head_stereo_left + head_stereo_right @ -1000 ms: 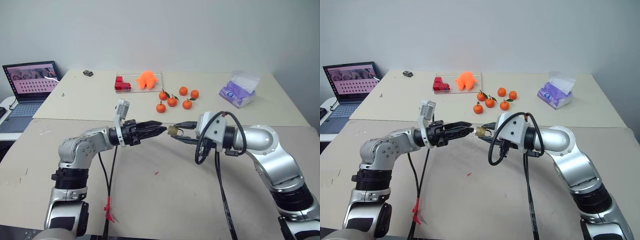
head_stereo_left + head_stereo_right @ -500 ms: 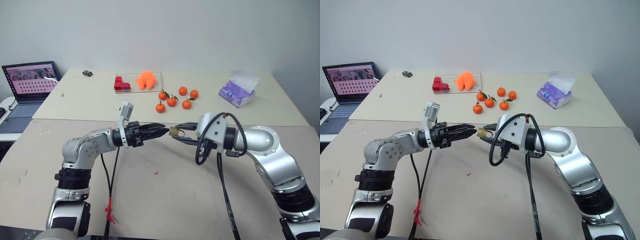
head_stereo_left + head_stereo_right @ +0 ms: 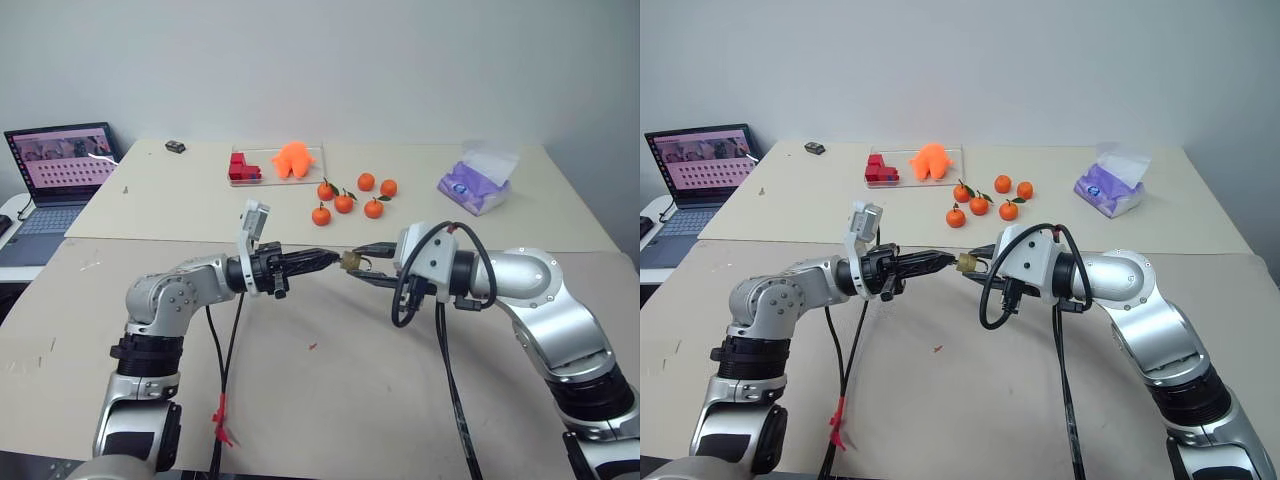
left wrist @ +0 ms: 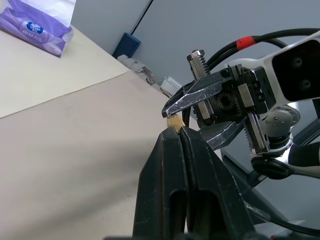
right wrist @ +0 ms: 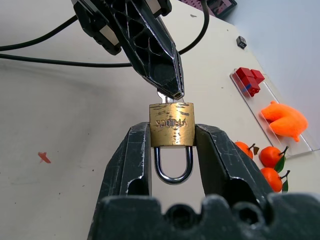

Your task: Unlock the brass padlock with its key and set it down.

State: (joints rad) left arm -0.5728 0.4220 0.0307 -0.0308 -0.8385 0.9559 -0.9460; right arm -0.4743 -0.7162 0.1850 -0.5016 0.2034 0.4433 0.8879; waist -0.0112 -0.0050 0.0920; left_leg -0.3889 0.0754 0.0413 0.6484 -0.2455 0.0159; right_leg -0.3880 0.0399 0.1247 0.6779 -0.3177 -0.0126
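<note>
A broad beige counter (image 3: 300,400) with a matte, faintly scuffed surface stretches in front of me, made of two slabs meeting at a straight seam. The near slab is mostly bare, with wide room below and around my arms; only a small red mark (image 3: 313,347) shows on it.

On a separate white surface beside the counter, well apart from my arms, an open laptop (image 3: 55,180) sits at the left edge, partly cut off by the frame. On the far slab, a clear flat tray (image 3: 275,165) holds blocky red pieces (image 3: 242,166) and a soft-looking orange lump (image 3: 293,157). Six small round oranges (image 3: 345,202) with green leaves lie in a loose cluster just beyond my hands. A crinkly purple tissue pack (image 3: 478,184) lies toward the right. A small dark object (image 3: 176,147) near the back edge is too small to make out.

My right end effector (image 5: 172,145), two ridged black fingers, is clamped on the brass padlock (image 5: 172,132), one finger on each side of its body. The padlock is held in the air above the near slab, between my two arms. Its body is a small golden block, scratched, with stamped letters; its thin silvery shackle (image 5: 173,165) curves as a closed loop back between my fingers.

My left end effector (image 5: 172,92) is closed tight, its smooth black fingers tapering to a point that meets the padlock's end opposite the shackle. A sliver of silvery metal (image 5: 161,96) peeks out there; I cannot tell its shape, as the fingertips hide it.
</note>
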